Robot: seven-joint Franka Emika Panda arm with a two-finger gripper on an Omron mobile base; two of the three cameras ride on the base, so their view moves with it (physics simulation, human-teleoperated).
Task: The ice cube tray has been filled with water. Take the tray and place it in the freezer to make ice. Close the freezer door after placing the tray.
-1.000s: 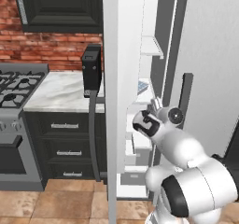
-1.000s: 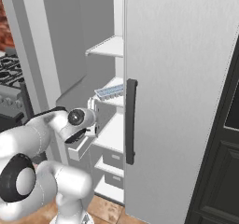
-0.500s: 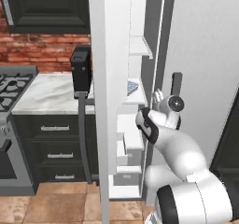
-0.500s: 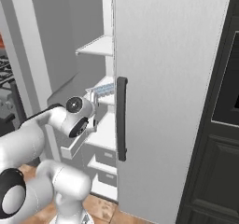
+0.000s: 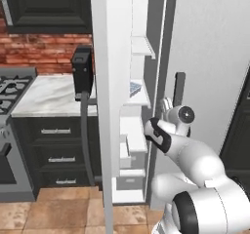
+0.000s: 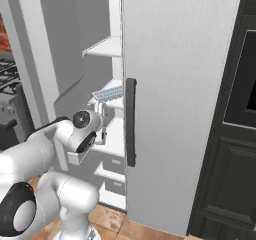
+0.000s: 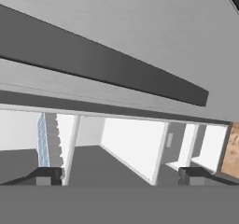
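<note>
Ice cube tray (image 6: 107, 92) sits on a middle freezer (image 5: 138, 145) shelf while my empty pincer (image 6: 102, 118), fingers spread wide, hangs just outside it; I judge swinging the freezer door (image 5: 108, 101) shut could trap my arm in the gap.

The white arm rises from the base, bends at a dark-banded elbow and reaches forward at mid height, its wrist turned so the round end cap of the last joint faces back toward the base cameras; the gripper (image 5: 167, 103) points ahead and slightly upward beyond that wrist. In the hand view the two dark fingertips (image 7: 46, 176) stand far apart at the bottom edge; the jaws are spread wide with nothing between them
</note>
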